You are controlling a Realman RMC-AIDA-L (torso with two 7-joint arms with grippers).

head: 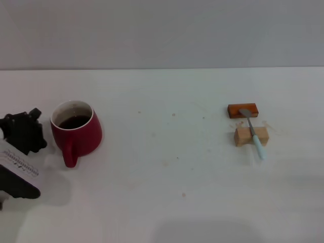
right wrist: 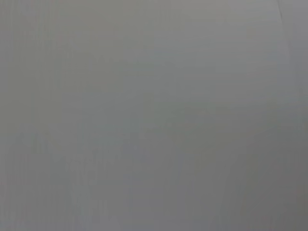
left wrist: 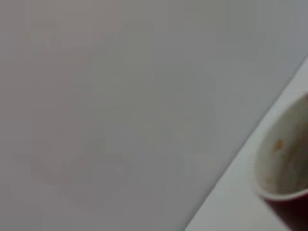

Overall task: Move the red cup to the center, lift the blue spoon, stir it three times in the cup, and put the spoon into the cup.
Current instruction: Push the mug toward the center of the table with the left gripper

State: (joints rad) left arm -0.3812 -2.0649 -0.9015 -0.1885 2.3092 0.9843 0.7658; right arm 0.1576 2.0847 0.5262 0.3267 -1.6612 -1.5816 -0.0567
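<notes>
The red cup (head: 80, 130) stands on the left side of the white table (head: 167, 177), with dark liquid inside and its handle pointing toward the front edge. Part of its rim and white inside also shows in the left wrist view (left wrist: 284, 168). My left gripper (head: 24, 130) is a black head just left of the cup, apart from it. The blue spoon (head: 254, 134) lies at the right, resting across two small blocks with its grey bowl end on the far one. My right gripper is out of view.
An orange-brown block (head: 243, 110) and a tan wooden block (head: 251, 136) sit under the spoon at the right. A grey wall stands behind the table. The right wrist view shows only plain grey.
</notes>
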